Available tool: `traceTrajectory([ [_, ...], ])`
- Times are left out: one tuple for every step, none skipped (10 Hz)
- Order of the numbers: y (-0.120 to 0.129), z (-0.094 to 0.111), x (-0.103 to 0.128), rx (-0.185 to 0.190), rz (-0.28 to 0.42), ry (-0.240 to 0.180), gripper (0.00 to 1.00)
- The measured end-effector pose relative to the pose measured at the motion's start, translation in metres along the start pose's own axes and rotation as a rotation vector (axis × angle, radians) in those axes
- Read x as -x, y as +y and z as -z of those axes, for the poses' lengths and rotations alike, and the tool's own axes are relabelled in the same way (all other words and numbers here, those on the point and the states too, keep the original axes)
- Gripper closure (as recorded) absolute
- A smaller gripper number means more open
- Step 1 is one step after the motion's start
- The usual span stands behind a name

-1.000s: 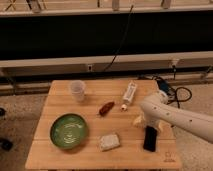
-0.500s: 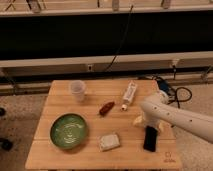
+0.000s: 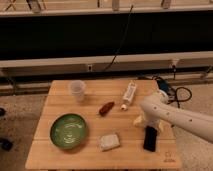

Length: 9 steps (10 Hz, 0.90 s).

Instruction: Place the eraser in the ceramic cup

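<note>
As we look from the front edge of the wooden table (image 3: 50, 156), we see the eraser (image 3: 150, 138) lying flat near a pale block (image 3: 110, 141). Just behind it hangs the gripper (image 3: 141, 121); it is open. Farther back on the left stands the ceramic cup (image 3: 77, 90).

Lab, wooden table (image 3: 60, 92), trailing cables (image 3: 123, 44), hand (image 3: 140, 121) by eraser (image 3: 150, 139)

No legible text, even on gripper (image 3: 140, 121) near eraser (image 3: 150, 138)
</note>
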Motion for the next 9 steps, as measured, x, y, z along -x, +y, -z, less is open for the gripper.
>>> traceTrajectory([
  [-0.001, 0.0, 0.0, 0.0, 0.001, 0.0, 0.2],
  [-0.001, 0.0, 0.0, 0.0, 0.001, 0.0, 0.2],
  [-0.001, 0.0, 0.0, -0.001, 0.001, 0.0, 0.2],
  [-0.001, 0.001, 0.0, 0.0, 0.002, 0.001, 0.2],
  [-0.001, 0.001, 0.0, -0.001, 0.001, 0.0, 0.2],
  [0.002, 0.005, 0.002, -0.019, 0.009, -0.006, 0.2],
  [0.012, 0.013, 0.005, -0.034, 0.015, -0.01, 0.2],
  [0.017, 0.024, 0.007, -0.061, 0.023, -0.019, 0.2],
  [0.02, 0.03, 0.009, -0.084, 0.034, -0.028, 0.2],
])
